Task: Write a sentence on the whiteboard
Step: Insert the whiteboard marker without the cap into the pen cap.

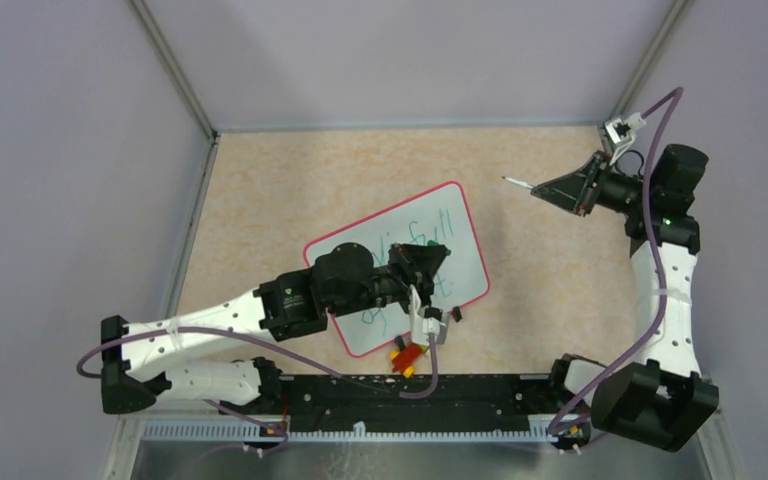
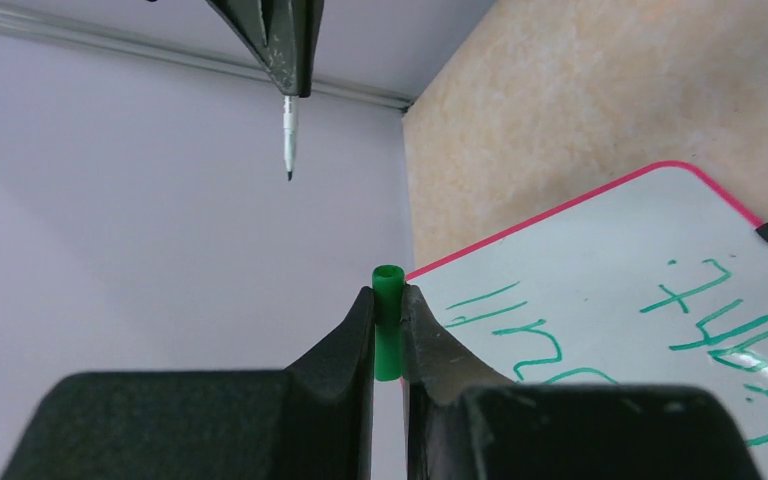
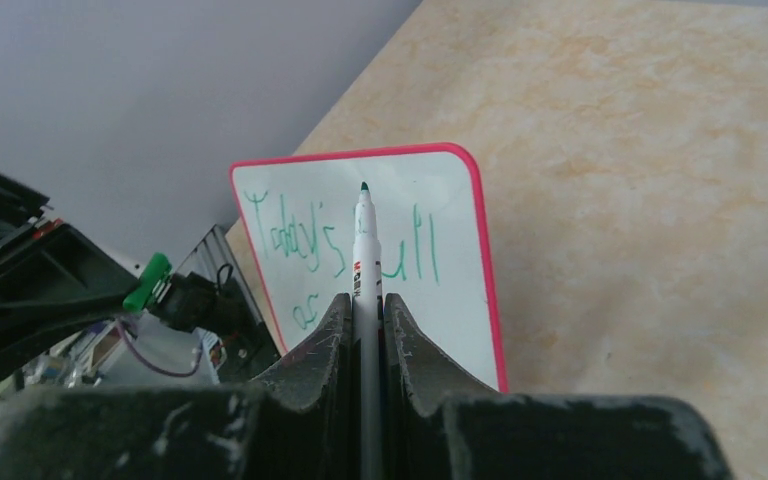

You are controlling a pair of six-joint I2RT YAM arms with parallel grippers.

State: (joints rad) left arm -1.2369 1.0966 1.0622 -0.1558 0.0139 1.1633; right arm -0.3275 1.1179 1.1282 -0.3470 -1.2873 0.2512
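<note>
Lettering in green-teal ink (image 3: 295, 240) fills two lines of pink-rimmed white board (image 3: 450, 320), seemingly complete. Right gripper (image 3: 365, 305), at the board's two o'clock, pinches white pen (image 3: 365, 235); left gripper (image 2: 388, 300) pinches green cap (image 2: 388, 280); capping probably remains.

Soft, even indoor light — shadows faint and diffuse in the overhead view, which is sharp. Both wrist views are slightly grainy; the near fingers (image 2: 345, 345) look soft-edged, while lettering (image 3: 290, 240) on the whiteboard (image 3: 457, 300) reads clearly.

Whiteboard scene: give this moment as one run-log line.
left fingers: shut on green cap | right fingers: shut on marker, tip off board | whiteboard: green sentence, two lines
</note>
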